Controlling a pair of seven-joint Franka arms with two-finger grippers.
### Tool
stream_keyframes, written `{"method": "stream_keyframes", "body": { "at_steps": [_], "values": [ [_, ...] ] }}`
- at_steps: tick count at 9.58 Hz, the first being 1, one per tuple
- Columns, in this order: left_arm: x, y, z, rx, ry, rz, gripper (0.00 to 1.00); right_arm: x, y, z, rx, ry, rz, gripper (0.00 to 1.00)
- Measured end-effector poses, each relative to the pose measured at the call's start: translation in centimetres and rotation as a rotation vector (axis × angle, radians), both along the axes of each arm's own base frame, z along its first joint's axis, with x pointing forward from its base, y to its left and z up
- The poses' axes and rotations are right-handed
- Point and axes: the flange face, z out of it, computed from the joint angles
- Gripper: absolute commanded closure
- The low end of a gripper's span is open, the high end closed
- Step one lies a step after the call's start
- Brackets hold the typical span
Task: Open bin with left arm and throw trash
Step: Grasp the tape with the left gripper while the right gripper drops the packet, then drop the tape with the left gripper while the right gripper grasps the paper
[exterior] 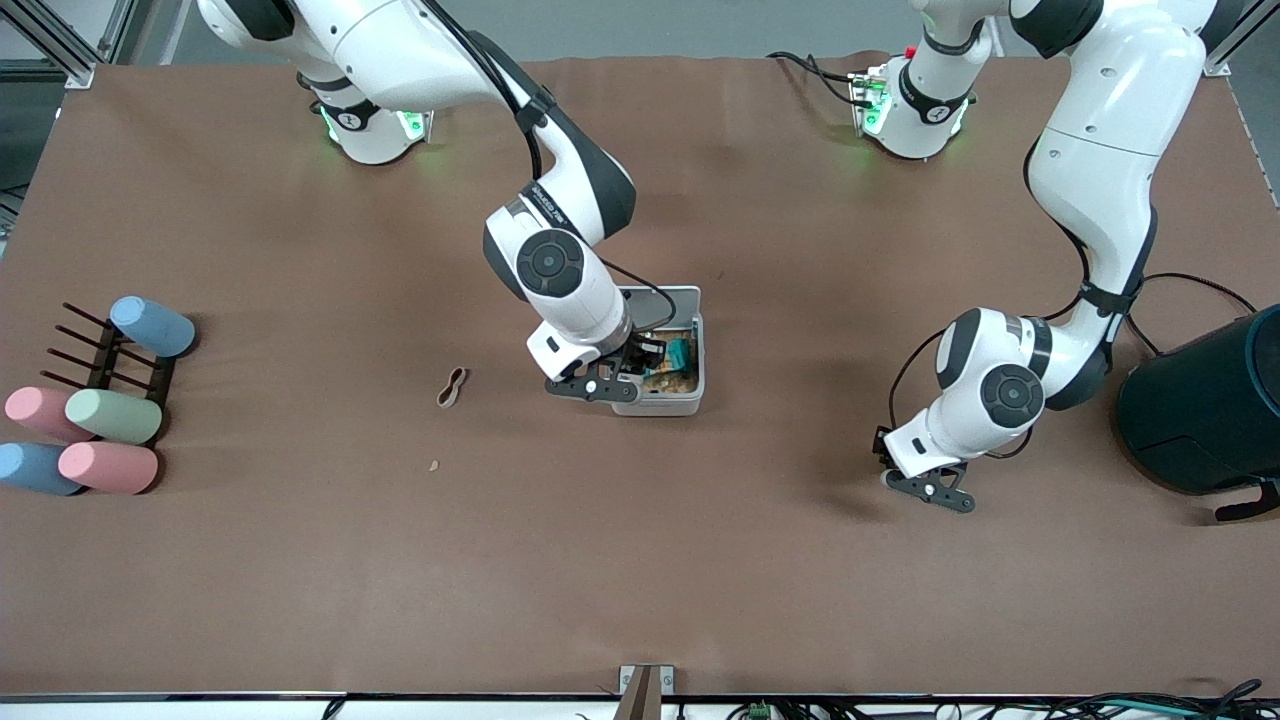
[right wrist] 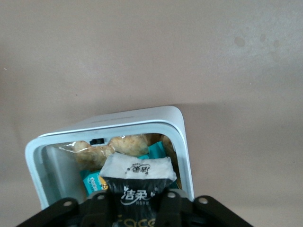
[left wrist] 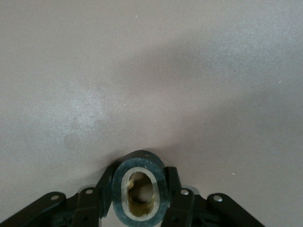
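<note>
The white bin [exterior: 690,392] stands mid-table with its lid [exterior: 672,299] open and wrappers inside. My right gripper [exterior: 640,362] hangs over the open bin, letting go of the black foil packet [right wrist: 139,182] with white print; the right wrist view shows my right gripper [right wrist: 137,197] just above the bin's rim [right wrist: 183,142]. My left gripper [exterior: 925,487] is low over bare table toward the left arm's end, closing on the black tape roll [left wrist: 138,189], which sits between its fingers [left wrist: 173,183]. The beige figure-eight rubber band [exterior: 452,388] lies on the table beside the bin, toward the right arm's end.
A large dark teal barrel-shaped container [exterior: 1210,405] stands at the left arm's end. Several pastel cylinders [exterior: 112,415] lie on and around a dark rack [exterior: 95,350] at the right arm's end. A tiny tan crumb [exterior: 434,465] lies nearer the front camera than the rubber band.
</note>
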Motion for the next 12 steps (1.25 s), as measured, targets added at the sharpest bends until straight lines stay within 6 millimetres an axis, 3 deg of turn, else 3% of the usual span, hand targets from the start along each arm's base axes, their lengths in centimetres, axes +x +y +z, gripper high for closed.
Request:
{"method": "stream_keyframes", "body": {
  "at_steps": [2,3,4,6,7,8,9,11,12],
  "values": [
    [0.0,-0.5,0.3,-0.005,-0.004,-0.006,1.0,-0.6,0.8,0.0,0.001,0.0,0.008,0.0],
    [0.1,-1.5,1.4,-0.012,-0.005,-0.011,1.0,-0.5,1.0,0.5,0.004,0.0,-0.004,0.0],
    [0.3,-3.5,3.8,-0.014,0.018,0.008,1.0,-0.4,0.8,1.0,-0.011,0.02,-0.012,0.01],
    [0.3,-10.8,11.5,-0.02,0.053,0.124,1.0,0.8,-1.0,4.5,-0.052,0.073,-0.038,0.01],
    [-0.8,-15.3,14.2,-0.028,0.046,0.188,1.0,2.4,-4.0,7.0,-0.064,0.097,-0.076,0.02],
    [-2.8,-19.8,14.9,-0.031,0.045,0.247,1.0,4.2,-8.2,8.5,-0.081,0.127,-0.123,0.02],
    [-5.2,-24.1,14.6,-0.03,0.053,0.296,1.0,5.9,-12.9,7.9,-0.096,0.159,-0.142,0.02],
    [-9.9,-31.1,14.0,-0.024,0.066,0.363,0.98,7.5,-21.2,2.2,-0.111,0.203,-0.184,0.02],
    [-11.4,-32.9,14.0,-0.022,0.068,0.379,0.98,6.7,-23.7,-1.7,-0.112,0.193,-0.21,0.02]
  ]
}}
